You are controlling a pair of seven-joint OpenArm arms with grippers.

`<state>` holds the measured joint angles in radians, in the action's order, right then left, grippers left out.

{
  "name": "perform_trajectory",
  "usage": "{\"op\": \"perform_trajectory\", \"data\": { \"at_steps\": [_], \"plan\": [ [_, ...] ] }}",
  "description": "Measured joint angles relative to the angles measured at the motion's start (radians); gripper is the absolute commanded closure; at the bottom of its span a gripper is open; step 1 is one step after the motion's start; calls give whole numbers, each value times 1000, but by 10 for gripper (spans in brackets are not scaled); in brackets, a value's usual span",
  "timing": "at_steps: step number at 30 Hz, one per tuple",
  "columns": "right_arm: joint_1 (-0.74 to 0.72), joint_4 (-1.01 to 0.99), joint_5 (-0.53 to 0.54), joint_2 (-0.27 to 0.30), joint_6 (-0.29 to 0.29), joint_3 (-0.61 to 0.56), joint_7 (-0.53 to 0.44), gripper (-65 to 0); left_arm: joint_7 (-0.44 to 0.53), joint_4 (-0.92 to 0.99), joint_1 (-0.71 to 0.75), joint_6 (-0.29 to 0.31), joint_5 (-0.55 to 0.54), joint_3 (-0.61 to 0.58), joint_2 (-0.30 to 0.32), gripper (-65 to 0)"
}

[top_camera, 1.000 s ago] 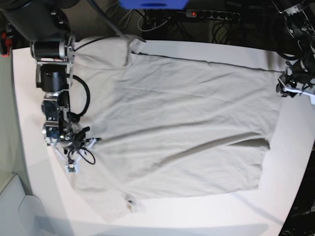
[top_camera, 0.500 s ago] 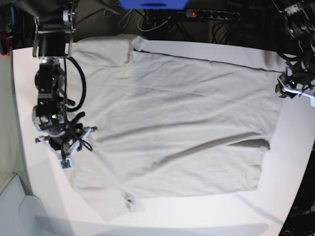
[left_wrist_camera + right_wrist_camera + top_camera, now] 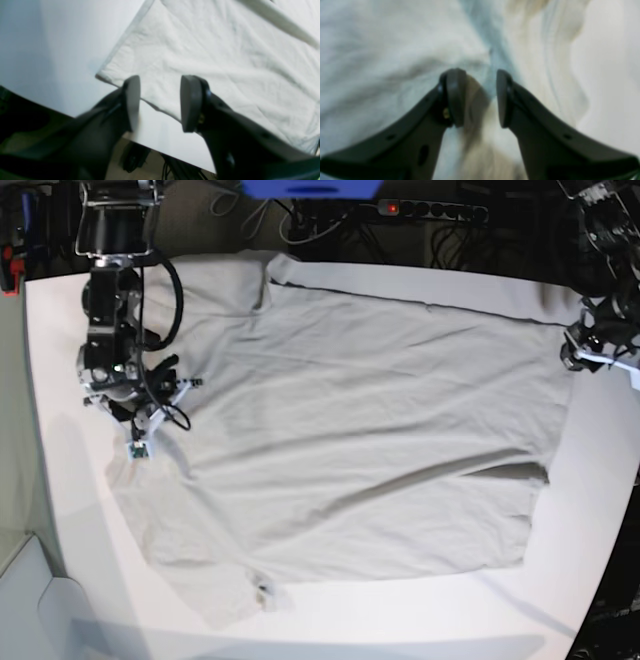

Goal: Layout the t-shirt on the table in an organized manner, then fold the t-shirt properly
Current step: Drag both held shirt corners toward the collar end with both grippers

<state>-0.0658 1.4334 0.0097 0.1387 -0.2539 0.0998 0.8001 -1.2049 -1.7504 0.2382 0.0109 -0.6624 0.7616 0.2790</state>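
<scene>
Base view: the t-shirt (image 3: 350,440) lies spread flat over most of the white bench (image 3: 600,480), hem at the right, sleeves at the left. The right pincer (image 3: 480,97) hangs over wrinkled cloth at the left, jaws apart, gripping nothing. The left pincer (image 3: 160,102) hovers above the shirt's far right corner, jaws apart and empty.

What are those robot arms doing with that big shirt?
Two robot arms are laying a t-shirt flat on a white table so they can fold it. The shirt is mostly spread out, with a crease near one corner. The right hand is open just above the cloth. The left hand is open too, by the shirt's corner.
</scene>
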Motion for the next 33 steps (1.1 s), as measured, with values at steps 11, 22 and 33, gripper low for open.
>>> {"op": "perform_trajectory", "data": {
  "at_steps": [11, 22, 33],
  "plan": [
    [-219, -334, 24, 44, -4, 0, -148, -220, -4, -6, 52, 167, -9, 34, -9, -510],
    [-82, -21, -21, 53, -6, 76, 60, -221, 0, 3, 76, 255, 6, 159, -10, -511],
    [69, 362, -3, 13, -7, 76, 167, -222, 1, 49, 45, 255, 23, 99, -9, -512]
  ]
}}
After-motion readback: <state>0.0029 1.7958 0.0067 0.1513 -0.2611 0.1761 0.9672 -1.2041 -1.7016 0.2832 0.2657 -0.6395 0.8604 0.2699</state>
